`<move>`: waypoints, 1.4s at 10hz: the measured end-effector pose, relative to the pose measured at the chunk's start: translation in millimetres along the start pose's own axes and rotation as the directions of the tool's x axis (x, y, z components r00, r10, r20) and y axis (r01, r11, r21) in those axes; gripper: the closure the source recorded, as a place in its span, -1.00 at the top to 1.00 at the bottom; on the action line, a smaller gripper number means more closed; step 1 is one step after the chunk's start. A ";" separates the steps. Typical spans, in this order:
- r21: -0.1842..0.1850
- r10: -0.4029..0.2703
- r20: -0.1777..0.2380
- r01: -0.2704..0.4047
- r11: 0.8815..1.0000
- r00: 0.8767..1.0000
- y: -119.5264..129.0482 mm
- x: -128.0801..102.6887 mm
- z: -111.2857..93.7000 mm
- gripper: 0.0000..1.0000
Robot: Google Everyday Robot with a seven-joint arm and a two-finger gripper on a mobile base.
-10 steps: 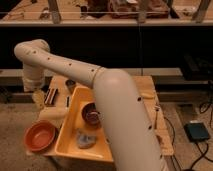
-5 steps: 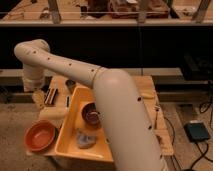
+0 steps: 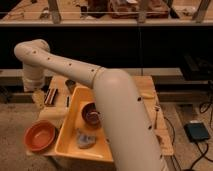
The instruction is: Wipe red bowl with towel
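Dim workshop room, dark shelving along the back wall at 12 o'clock, clutter on top of it too blurred to name. Wooden tabletop (image 3: 148, 86) sits in the lower middle, its near edge just above the frame bottom. Yellow tray (image 3: 67, 122) lies on it, long axis running roughly 1 to 7 o'clock.

Red bowl (image 3: 41, 136) stands upright on the tabletop at 9 o'clock of the tray, just beside its left wall, mouth facing up; it is round, so no long axis. Towel (image 3: 86, 140) lies crumpled inside the tray at its near end; the lump stretches roughly 9 to 3 o'clock, folds hard to read. Dark bowl (image 3: 91, 114) sits in the tray at 12 o'clock of the towel, partly hidden by the arm.

White arm (image 3: 116, 97) enters from 5 o'clock, fills the right half and covers the tray's right side, bends at 10 o'clock and drops down. Claw (image 3: 38, 98) hangs over the tabletop's far left corner, at 12 o'clock of the red bowl and apart from it, spread, nothing in it; its outline is faint against the wood.

Small dark striped item (image 3: 51, 96) lies just right of the claw, unclear what. Grey box (image 3: 199, 131) sits on the floor at 3 o'clock.
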 end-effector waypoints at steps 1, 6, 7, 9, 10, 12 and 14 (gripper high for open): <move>0.000 0.000 0.000 0.000 1.000 1.000 0.0 0.0 0.0 0.60; 0.000 0.000 0.000 0.000 1.000 1.000 0.0 0.0 0.0 0.60; 0.000 0.000 0.000 0.000 1.000 1.000 0.1 0.0 0.1 0.60; 0.022 -0.006 -0.020 0.007 1.000 1.000 5.1 0.9 -6.1 0.60; 0.038 -0.007 -0.036 0.008 0.999 0.999 12.4 3.6 -13.7 0.60; 0.068 -0.019 -0.080 0.024 0.997 0.997 41.9 16.3 -32.3 0.60; 0.088 -0.027 -0.115 0.037 0.995 0.993 86.3 30.2 -49.1 0.60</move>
